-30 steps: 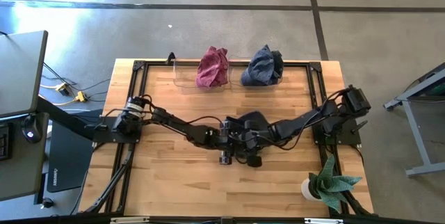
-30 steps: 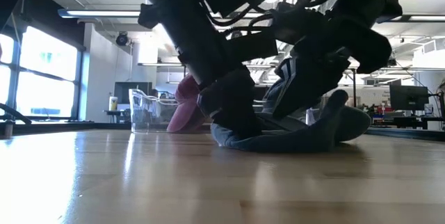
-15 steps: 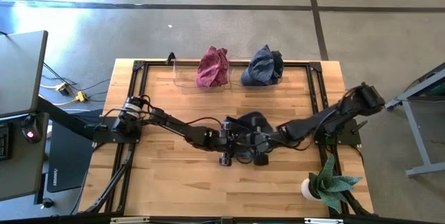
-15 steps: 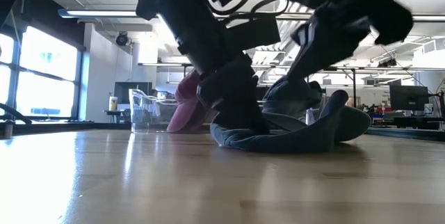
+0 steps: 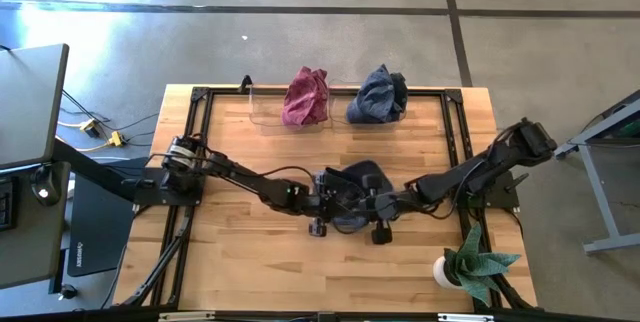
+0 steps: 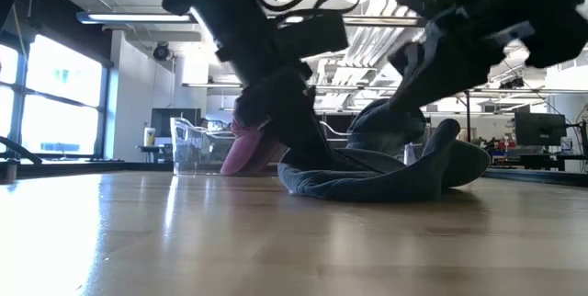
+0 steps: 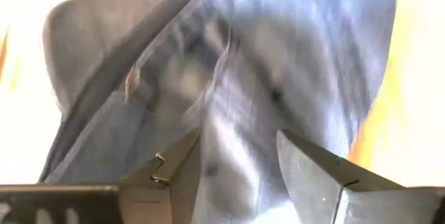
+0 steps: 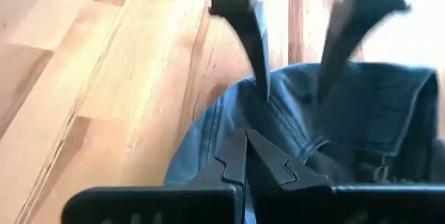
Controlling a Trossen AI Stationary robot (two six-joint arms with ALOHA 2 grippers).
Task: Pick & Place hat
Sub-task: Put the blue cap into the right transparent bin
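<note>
Across the middle of the high view lies the light wooden table with its black frame [image 5: 230,142], the largest thing in the picture. Along its upper edge, a crumpled maroon cloth hat [image 5: 306,95] sits at a clear plastic container [image 5: 268,110], and a second bunched blue denim hat [image 5: 378,94] lies to the right of it. At lower right stands a small potted green plant [image 5: 470,265].

At frame centre rests the task's thing, a flattened dark blue denim hat [image 5: 355,187], lying on the wood with both dark arms meeting over it. The left gripper [image 7: 233,165] is down at the fabric, its two fingers partly spread with denim showing between them; whether they have hold of any cloth cannot be told. The right gripper [image 8: 246,156] sits at the hat's near edge with its fingers pressed together, and nothing can be seen between them.

The likely trouble is a thin pinch. Soft denim may slide out as the left fingers narrow, or only one layer may be caught, so the hat unfolds and drags on a lift. With the two grippers crowded so near each other over one small piece of cloth, they could also knock together, or the right one could pin the fabric that the left one tries to raise.
</note>
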